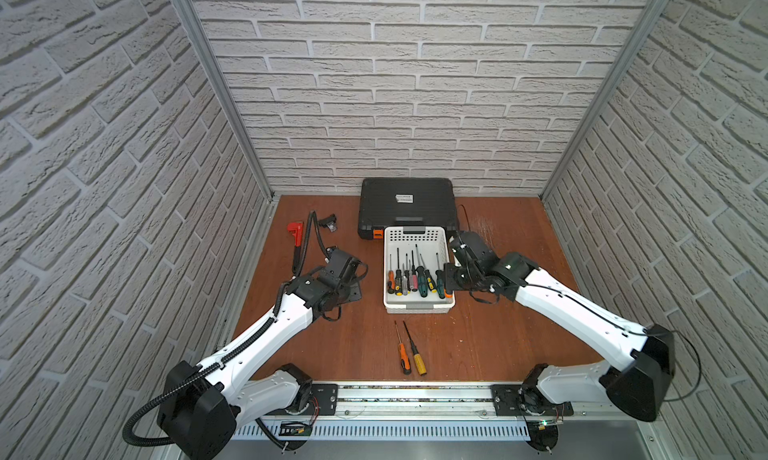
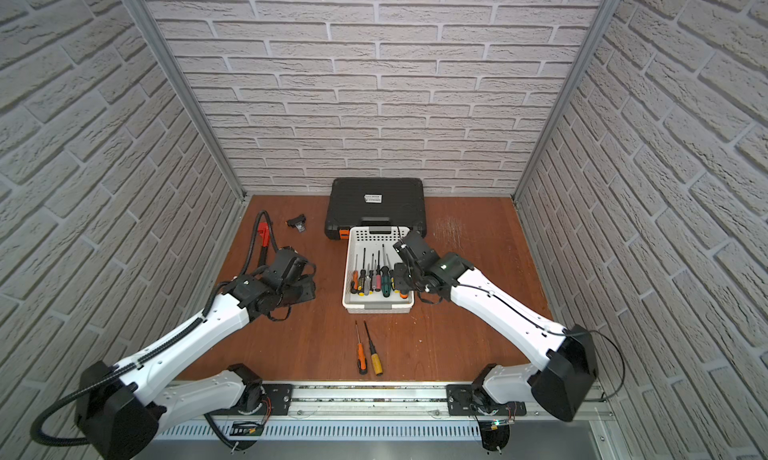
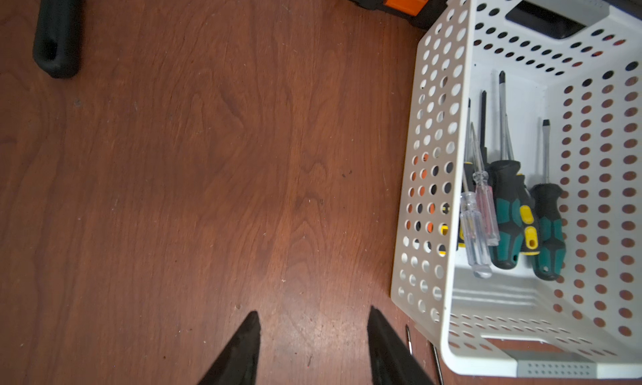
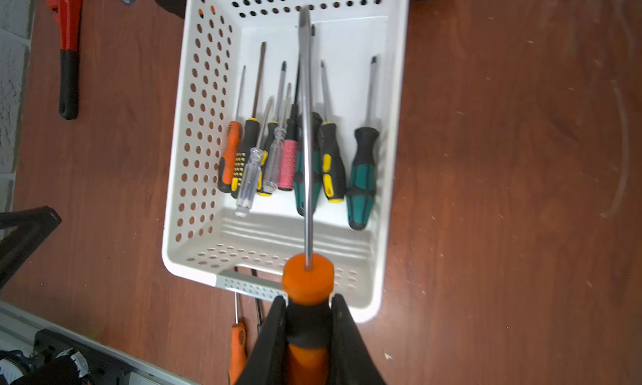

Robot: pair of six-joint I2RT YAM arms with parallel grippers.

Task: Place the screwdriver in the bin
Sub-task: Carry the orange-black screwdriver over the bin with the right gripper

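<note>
In the right wrist view my right gripper [image 4: 307, 303] is shut on the black and orange handle of a screwdriver [image 4: 307, 275]. Its steel shaft points out over the white perforated bin [image 4: 198, 122]. In both top views this gripper [image 1: 449, 281] [image 2: 401, 283] hangs at the bin's [image 1: 417, 308] [image 2: 377, 308] right side. Several screwdrivers [image 1: 415, 277] lie side by side inside. Two more, one orange [image 1: 402, 354] and one yellow [image 1: 417, 354], lie on the table in front of the bin. My left gripper [image 3: 314, 312] is open over bare wood left of the bin [image 3: 430, 157].
A black ribbed tool case [image 1: 405, 204] stands against the back wall, just behind the bin. A red pipe wrench [image 1: 296, 238] and a small black part [image 1: 328, 223] lie at the back left. Brick-pattern walls close in three sides.
</note>
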